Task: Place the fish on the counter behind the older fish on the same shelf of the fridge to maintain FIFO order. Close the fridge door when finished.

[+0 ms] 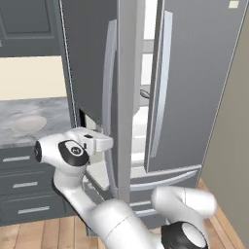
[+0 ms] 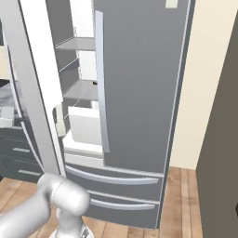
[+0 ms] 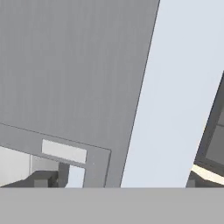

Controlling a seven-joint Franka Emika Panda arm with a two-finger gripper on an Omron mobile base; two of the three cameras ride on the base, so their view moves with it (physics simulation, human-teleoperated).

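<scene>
The fridge stands with only its left upper door ajar, its white shelves showing in the gap. My gripper is at the outer face of the left door, beside its long handle and just below the dispenser recess. In the hand view the gripper is open: the dark fingertips sit far apart, with the grey door face beyond them. A small dark shape lies on a middle shelf, too small to name. The fish is out of view. The marble counter lies to the left.
A round white plate rests on the counter, above dark grey drawers. The fridge's two bottom drawers are shut. A beige wall closes in on the right, with wooden floor below.
</scene>
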